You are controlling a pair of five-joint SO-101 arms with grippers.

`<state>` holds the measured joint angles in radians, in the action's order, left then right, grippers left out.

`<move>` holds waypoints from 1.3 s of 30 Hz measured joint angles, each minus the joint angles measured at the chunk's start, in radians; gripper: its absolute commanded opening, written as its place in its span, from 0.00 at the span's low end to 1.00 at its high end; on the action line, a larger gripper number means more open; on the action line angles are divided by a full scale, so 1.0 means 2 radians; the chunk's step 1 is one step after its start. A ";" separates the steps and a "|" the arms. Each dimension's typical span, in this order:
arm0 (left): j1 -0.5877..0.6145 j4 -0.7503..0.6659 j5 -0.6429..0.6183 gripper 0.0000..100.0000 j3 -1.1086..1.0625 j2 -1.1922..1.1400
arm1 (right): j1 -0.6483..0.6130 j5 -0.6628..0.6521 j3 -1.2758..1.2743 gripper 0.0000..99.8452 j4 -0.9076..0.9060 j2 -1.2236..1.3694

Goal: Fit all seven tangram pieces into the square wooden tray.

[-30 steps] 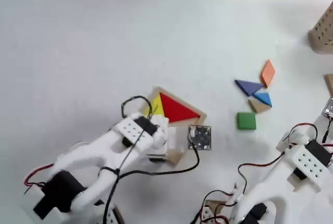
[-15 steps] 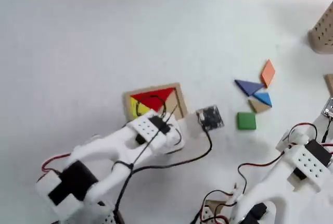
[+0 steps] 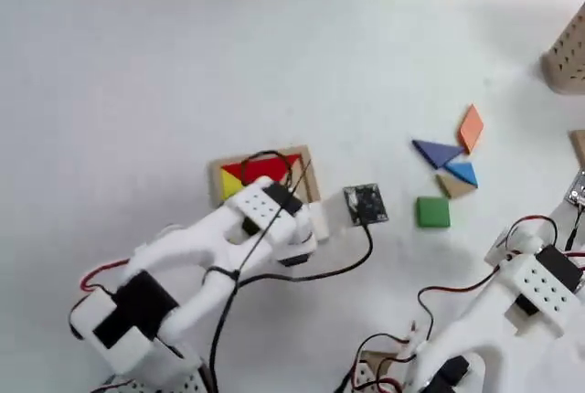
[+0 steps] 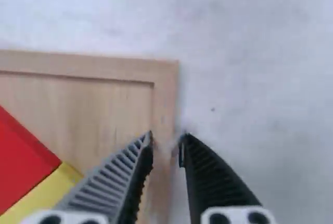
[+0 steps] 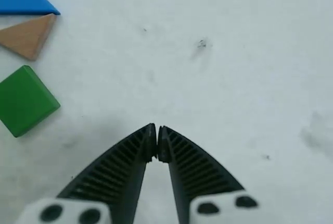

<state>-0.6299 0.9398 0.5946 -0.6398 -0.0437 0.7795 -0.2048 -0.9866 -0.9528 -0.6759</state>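
The square wooden tray (image 3: 308, 176) lies left of the table's centre, partly under my left arm. A red triangle (image 3: 260, 170) and a yellow piece (image 3: 230, 185) sit inside it. My left gripper (image 4: 166, 146) is shut on the tray's rim (image 4: 165, 94), one finger inside and one outside. To the right lie the loose orange parallelogram (image 3: 471, 128), dark blue triangle (image 3: 437, 152), light blue triangle (image 3: 462, 173), tan triangle (image 3: 454, 186) and green square (image 3: 432, 211). My right gripper (image 5: 156, 143) is shut and holds nothing, over bare table beside the green square (image 5: 25, 100).
A small black board on a cable (image 3: 366, 204) hangs just right of the tray. A perforated wooden block (image 3: 567, 59) stands at the right edge, with another tan piece (image 3: 579, 146) below it. Loose cables run along the front.
The left gripper has turned the tray from a diamond pose to square with the table and dragged it left. The right arm has not moved.
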 measured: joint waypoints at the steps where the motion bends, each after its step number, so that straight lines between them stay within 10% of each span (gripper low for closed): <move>1: 0.000 0.002 0.008 0.13 -0.008 0.008 | 0.000 0.000 0.000 0.02 0.000 0.000; 15: 0.005 0.015 0.097 0.32 -0.110 0.166 | -0.015 0.000 0.000 0.02 0.000 0.000; 27: 0.037 0.080 0.045 0.19 -0.110 0.302 | -0.015 0.000 0.000 0.02 0.000 0.000; 39: 0.176 0.046 -0.183 0.18 -0.191 0.360 | -0.030 0.000 0.147 0.10 -0.107 0.003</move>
<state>-0.2770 1.0319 0.2294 -1.0219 0.6759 0.7196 -0.2048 -0.6920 -1.1661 -0.6697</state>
